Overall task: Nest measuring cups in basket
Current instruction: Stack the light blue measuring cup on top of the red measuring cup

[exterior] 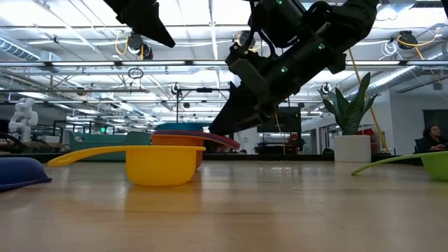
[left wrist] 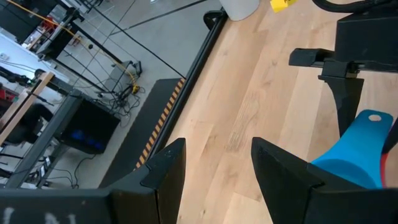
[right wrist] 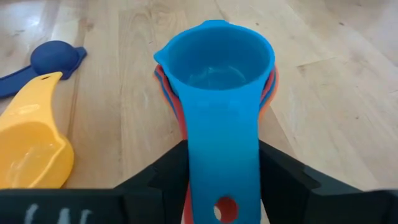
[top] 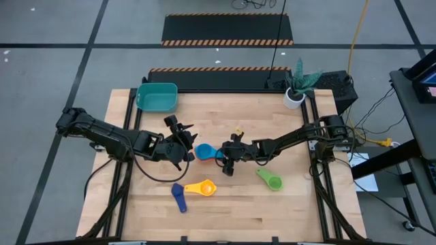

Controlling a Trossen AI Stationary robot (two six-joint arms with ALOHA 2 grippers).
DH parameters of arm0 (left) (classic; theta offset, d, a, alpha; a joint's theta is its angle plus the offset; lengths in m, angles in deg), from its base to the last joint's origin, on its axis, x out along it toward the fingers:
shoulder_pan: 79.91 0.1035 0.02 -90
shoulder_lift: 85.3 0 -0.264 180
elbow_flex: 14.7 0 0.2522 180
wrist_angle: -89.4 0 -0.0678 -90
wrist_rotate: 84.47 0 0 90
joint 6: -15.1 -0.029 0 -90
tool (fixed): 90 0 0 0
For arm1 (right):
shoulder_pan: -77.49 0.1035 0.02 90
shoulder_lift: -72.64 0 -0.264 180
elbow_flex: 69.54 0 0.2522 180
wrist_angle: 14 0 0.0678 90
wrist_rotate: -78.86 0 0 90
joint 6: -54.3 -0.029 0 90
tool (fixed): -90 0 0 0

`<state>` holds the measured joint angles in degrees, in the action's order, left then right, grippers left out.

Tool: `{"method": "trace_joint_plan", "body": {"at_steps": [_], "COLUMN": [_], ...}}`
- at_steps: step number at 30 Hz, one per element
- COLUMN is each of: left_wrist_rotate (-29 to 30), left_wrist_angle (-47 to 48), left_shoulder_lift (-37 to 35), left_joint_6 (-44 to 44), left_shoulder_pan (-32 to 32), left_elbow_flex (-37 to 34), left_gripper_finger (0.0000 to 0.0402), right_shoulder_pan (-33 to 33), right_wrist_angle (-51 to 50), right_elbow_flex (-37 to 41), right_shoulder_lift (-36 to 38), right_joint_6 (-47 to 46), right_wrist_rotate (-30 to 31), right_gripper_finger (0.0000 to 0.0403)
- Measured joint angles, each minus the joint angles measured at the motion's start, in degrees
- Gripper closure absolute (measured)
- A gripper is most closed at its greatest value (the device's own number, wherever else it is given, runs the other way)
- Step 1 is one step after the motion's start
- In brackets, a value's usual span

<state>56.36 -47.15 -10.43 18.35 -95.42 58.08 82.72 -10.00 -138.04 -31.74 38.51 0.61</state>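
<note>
A light blue measuring cup [right wrist: 214, 68] sits nested in orange and red cups [exterior: 180, 143] on the table's middle [top: 204, 151]. My right gripper [top: 225, 156] [right wrist: 222, 149] is closed around the stack's handles, coming from the table's right. My left gripper [top: 181, 136] [left wrist: 217, 177] hangs open in the air just left of the stack and touches nothing. A yellow cup [top: 202, 188], a dark blue cup [top: 178, 198] and a green cup [top: 270, 180] lie on the table nearer the front edge. The teal basket [top: 157, 96] stands at the far left. My right gripper has the stacked handles [right wrist: 221, 180] between its two fingers [right wrist: 163, 171], one on each long side, with no gap showing. The fingers slant down from the table's right and lie along the handles. The cups' bottoms rest on the table, upright.
A white plant pot [top: 294, 96] stands at the far right corner, and a small yellow piece [top: 238, 129] lies behind the right gripper. Bare wood stretches along the front edge and between the basket and the pot.
</note>
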Motion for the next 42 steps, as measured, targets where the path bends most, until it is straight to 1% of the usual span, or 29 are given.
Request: {"method": "trace_joint_plan", "body": {"at_steps": [15, 18, 24, 28, 31, 34, 36, 42], "left_wrist_rotate": [0.0, 0.0, 0.0, 0.0, 0.0, 0.0, 0.0, 0.0], "left_wrist_angle": [0.0, 0.0, 0.0, 0.0, 0.0, 0.0, 0.0, 0.0], "left_shoulder_lift": [0.0, 0.0, 0.0, 0.0, 0.0, 0.0, 0.0, 0.0], "left_joint_6": [0.0, 0.0, 0.0, 0.0, 0.0, 0.0, 0.0, 0.0], "left_shoulder_pan": [0.0, 0.0, 0.0, 0.0, 0.0, 0.0, 0.0, 0.0], "left_elbow_flex": [0.0, 0.0, 0.0, 0.0, 0.0, 0.0, 0.0, 0.0], "left_gripper_finger": [0.0215, 0.0215, 0.0215, 0.0215, 0.0215, 0.0215, 0.0215, 0.0215], "right_shoulder_pan": [0.1, 0.3, 0.4, 0.4, 0.4, 0.6, 0.6, 1.6], "right_wrist_angle": [-0.4, -1.0, -1.1, -1.1, -1.7, -5.3, -7.5, -8.3], "right_elbow_flex": [0.0, 0.0, 0.0, 0.0, 0.0, -1.0, -2.1, -2.6], "right_shoulder_lift": [0.0, 0.0, 0.0, 0.0, 0.0, 0.0, 0.0, 0.1], "right_joint_6": [0.1, 1.1, 1.5, 1.5, 1.7, 1.7, 1.2, 0.1], "right_wrist_rotate": [0.0, 0.0, 0.0, 0.2, 1.1, 3.3, 3.2, 3.2], "right_gripper_finger": [0.0203, 0.018, 0.0112, 0.0086, 0.0081, 0.0081, 0.0081, 0.008]}}
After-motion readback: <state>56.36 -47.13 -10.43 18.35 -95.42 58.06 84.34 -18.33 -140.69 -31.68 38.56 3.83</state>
